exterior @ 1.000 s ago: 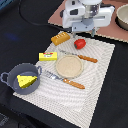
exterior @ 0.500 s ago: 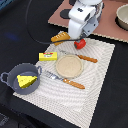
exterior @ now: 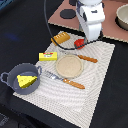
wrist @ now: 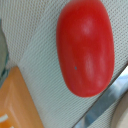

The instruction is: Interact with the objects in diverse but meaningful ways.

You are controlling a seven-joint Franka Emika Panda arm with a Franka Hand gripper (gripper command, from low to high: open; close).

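The red fruit [exterior: 78, 43] lies on the striped mat [exterior: 95, 75], and it fills the wrist view as a smooth red oval [wrist: 85, 47]. My gripper [exterior: 84, 40] hangs directly over it, very close; its fingers show only in the exterior view. The golden bread loaf [exterior: 61, 38] lies beside the fruit on the exterior view's left, and its orange edge [wrist: 15, 107] shows in the wrist view. A yellow box with red marks [exterior: 47, 56] is nearer the front. The grey two-handled pot [exterior: 15, 75] holds the yellow cheese wedge [exterior: 26, 80].
A tan round plate [exterior: 69, 66] sits mid-mat between an orange-handled knife [exterior: 87, 58] and an orange-handled fork [exterior: 65, 81]. Behind the mat, a brown board carries a dark disc [exterior: 67, 14] and a pale bowl [exterior: 122, 15]. A black cable [exterior: 47, 22] loops down near the red fruit.
The arm's head has turned at the same height over the red fruit. The objects on the mat have stayed where they were.
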